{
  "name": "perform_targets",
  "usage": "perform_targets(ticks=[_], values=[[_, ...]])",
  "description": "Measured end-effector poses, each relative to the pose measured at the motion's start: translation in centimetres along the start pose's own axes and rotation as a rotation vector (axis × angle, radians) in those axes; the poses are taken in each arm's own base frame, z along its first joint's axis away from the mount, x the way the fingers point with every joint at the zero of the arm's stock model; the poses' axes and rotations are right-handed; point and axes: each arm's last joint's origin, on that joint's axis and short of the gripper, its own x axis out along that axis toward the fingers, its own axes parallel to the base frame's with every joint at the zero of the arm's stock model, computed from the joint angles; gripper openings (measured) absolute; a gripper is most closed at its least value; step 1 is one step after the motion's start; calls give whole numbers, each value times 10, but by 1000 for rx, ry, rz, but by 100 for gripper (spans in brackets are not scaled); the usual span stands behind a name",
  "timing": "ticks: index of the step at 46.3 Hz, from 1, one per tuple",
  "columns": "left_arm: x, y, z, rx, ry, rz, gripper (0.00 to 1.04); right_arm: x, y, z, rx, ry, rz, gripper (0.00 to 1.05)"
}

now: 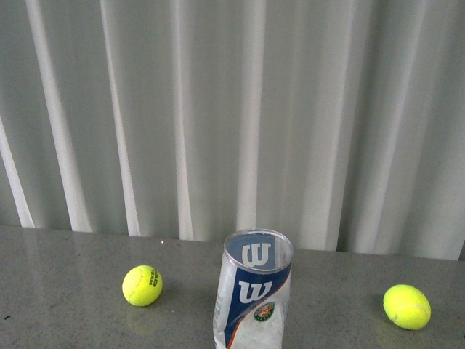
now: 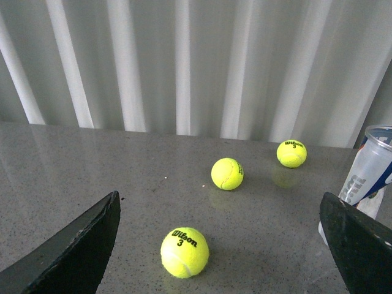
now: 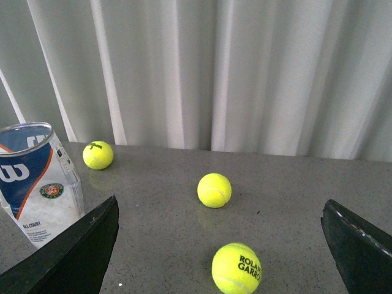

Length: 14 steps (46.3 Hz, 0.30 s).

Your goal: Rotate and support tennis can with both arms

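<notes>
soft, even, diffuse light fills all three views, glowing through the pale curtain (image 1: 232,109) at twelve o'clock. shadows under the tennis balls (image 2: 184,252) are faint, and the grey tabletop (image 1: 65,291) shows dim reflections. the focus is mildly soft throughout, the clear tennis can (image 1: 252,291) catching slight glare.

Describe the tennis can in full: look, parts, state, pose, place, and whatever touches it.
The tennis can is a clear plastic tube with a blue, white and orange Wilson wrap and a round emblem. It stands upright, leaning slightly, on the grey table, mouth open with no lid and nothing visible inside. Its wall looks somewhat dented. It sits near the table's front edge in the front view, between two yellow balls. Neither open gripper, left nor right, touches it; only the table does.
</notes>
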Motion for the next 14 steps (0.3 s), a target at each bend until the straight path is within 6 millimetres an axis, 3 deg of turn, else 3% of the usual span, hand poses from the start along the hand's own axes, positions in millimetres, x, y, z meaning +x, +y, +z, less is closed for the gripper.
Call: perform_targets(ticks=[14], values=[[0,0,0,0,0,0,98,0,0,0,0,0,0,98]])
